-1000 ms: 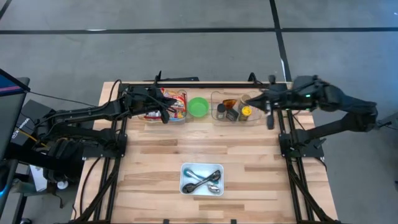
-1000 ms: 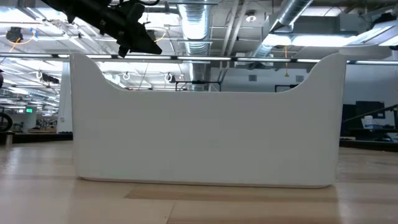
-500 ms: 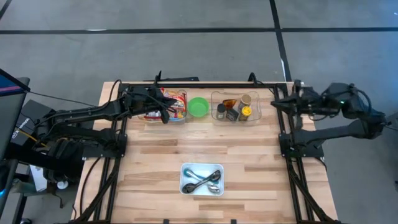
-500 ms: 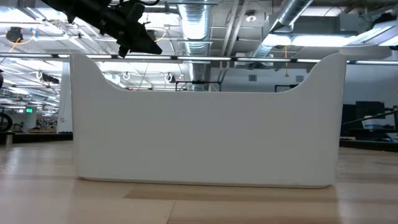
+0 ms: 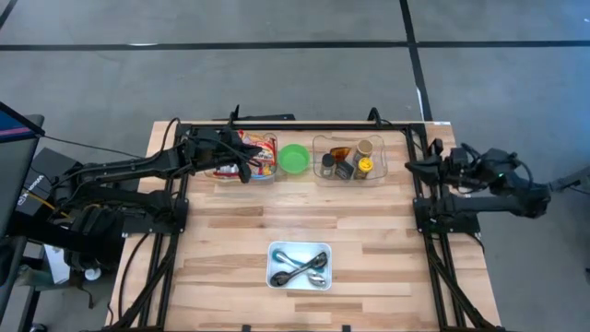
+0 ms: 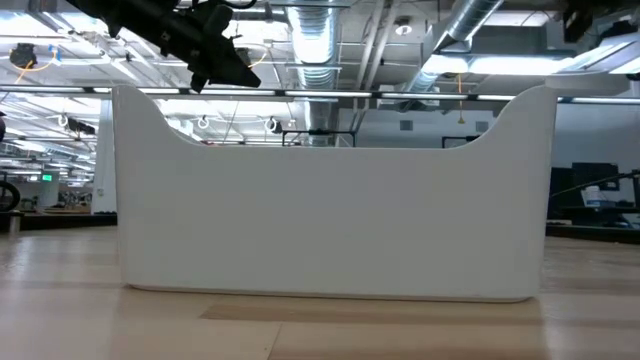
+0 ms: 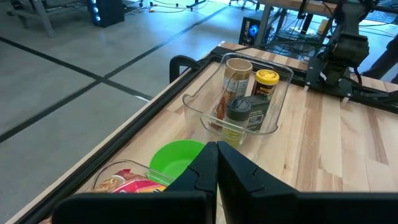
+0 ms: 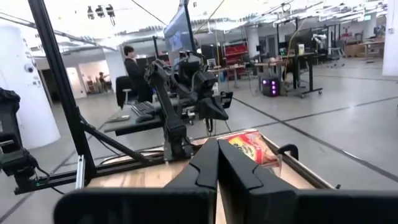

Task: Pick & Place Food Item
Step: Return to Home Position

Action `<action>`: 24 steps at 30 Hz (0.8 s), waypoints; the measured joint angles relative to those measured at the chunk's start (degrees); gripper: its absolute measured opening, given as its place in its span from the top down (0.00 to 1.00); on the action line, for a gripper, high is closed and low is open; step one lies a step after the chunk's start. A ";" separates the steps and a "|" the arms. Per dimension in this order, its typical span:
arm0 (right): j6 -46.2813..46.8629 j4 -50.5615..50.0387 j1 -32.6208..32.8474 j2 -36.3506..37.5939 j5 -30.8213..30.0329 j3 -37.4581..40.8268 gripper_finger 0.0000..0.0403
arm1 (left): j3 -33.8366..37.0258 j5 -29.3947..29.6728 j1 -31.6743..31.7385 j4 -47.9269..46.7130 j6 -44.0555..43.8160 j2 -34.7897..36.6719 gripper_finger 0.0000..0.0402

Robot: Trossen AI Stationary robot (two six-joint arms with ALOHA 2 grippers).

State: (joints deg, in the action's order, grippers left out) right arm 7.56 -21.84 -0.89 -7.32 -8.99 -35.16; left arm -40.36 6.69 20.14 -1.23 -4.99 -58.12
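A clear bin (image 5: 251, 155) of red and yellow snack packets stands at the table's far edge, left of a green bowl (image 5: 294, 158). Right of the bowl, a second clear bin (image 5: 348, 160) holds jars and bottles (image 7: 249, 93). My left gripper (image 5: 247, 173) hangs shut over the near side of the packet bin, with nothing between its fingers (image 7: 216, 163). My right gripper (image 5: 410, 166) is shut and empty at the table's right edge, pointing level toward the left; its wrist view looks across at the packet bin (image 8: 255, 149).
A white tray (image 5: 299, 266) with metal spoons sits near the table's front edge; its wall (image 6: 330, 200) fills the low view. Black frame rails (image 5: 304, 124) run along the far and side edges. Bare wood lies between the bins and the tray.
My right gripper has drawn back from beside the jar bin toward the table's right edge and has sunk lower, the arm folding in over its base. It stays shut and carries nothing. The left arm has kept still.
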 joint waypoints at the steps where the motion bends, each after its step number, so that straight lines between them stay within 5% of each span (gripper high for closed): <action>1: 0.04 0.78 0.00 1.45 0.00 1.75 1.00 | 0.00 0.01 0.00 0.00 0.00 0.01 1.00; 5: 0.09 4.35 0.00 7.01 0.00 8.28 1.00 | 0.00 0.20 0.00 -0.02 0.01 -0.01 1.00; 16: 1.69 19.23 0.16 5.94 0.04 20.31 1.00 | 0.00 0.16 0.00 -0.21 -0.02 0.03 1.00; 24: 2.58 25.51 0.15 6.69 0.04 27.67 1.00 | 0.00 0.12 0.17 -0.96 -0.33 9.34 1.00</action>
State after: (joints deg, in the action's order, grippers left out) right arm 10.13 3.67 -0.73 -0.63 -8.95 -7.48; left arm -40.36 6.81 20.32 -2.20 -5.32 -48.78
